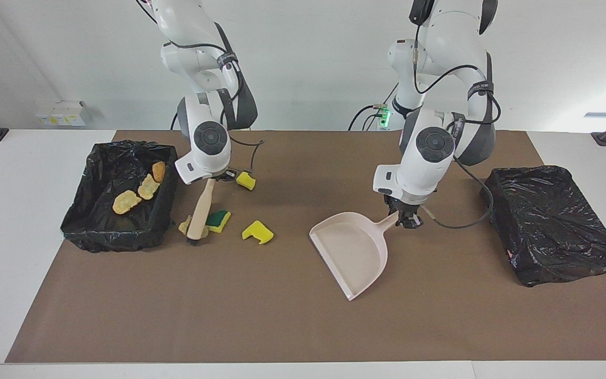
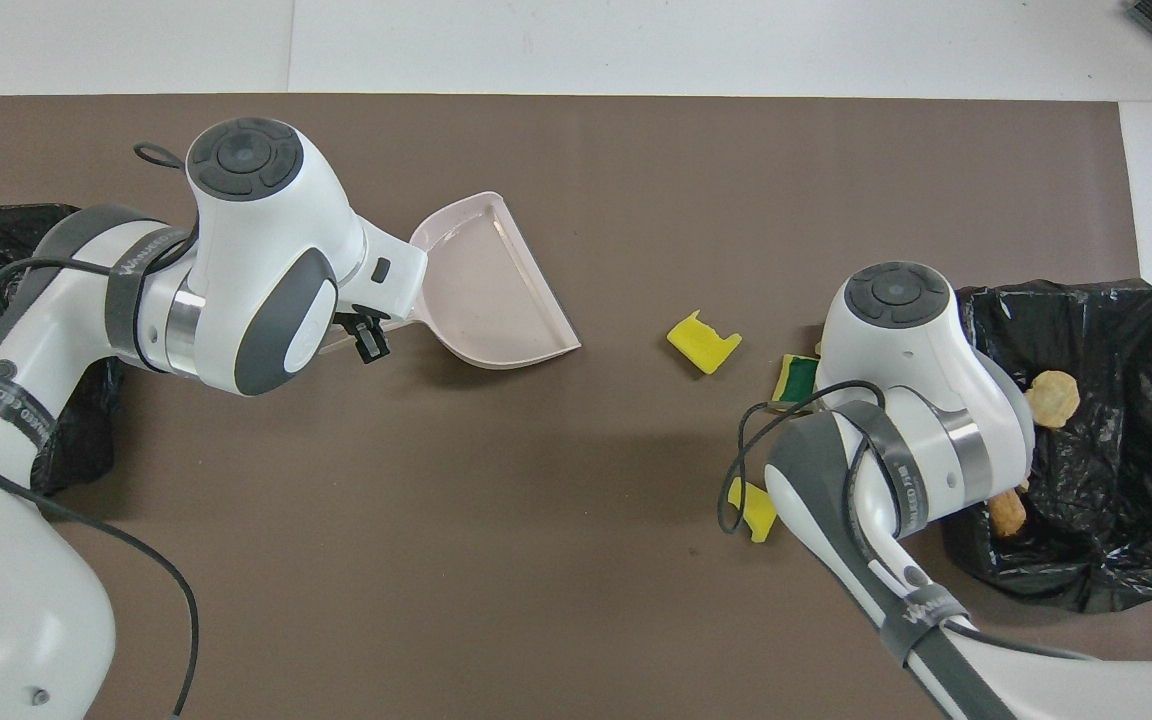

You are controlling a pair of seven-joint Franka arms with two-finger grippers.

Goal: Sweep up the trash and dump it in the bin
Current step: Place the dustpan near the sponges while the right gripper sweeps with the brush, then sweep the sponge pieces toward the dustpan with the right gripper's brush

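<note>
The trash lies mostly toward the right arm's end of the brown mat: a green-topped sponge piece [image 1: 219,220] touching the brush [image 1: 200,211], a tan crusty chunk [image 1: 183,226] half hidden at the brush's bristle end, a notched yellow sponge piece [image 1: 258,231] just beside them toward the middle, and a smaller yellow sponge piece [image 1: 246,180] nearer the robots. Three more tan chunks [image 1: 127,201] already sit in the black-lined bin [image 1: 82,223] at that end. The right gripper [image 1: 218,178] is clamped on the brush handle, bristles down by the tan chunk; whether they touch the mat is hard to tell. The left gripper [image 1: 406,219] is closed on the handle of the beige dustpan [image 1: 353,252], its mouth turned toward the scraps but well apart from them. The sweep looks just begun; next, I judge, the brush must drive the scraps toward the pan while the pan comes closer.
</note>
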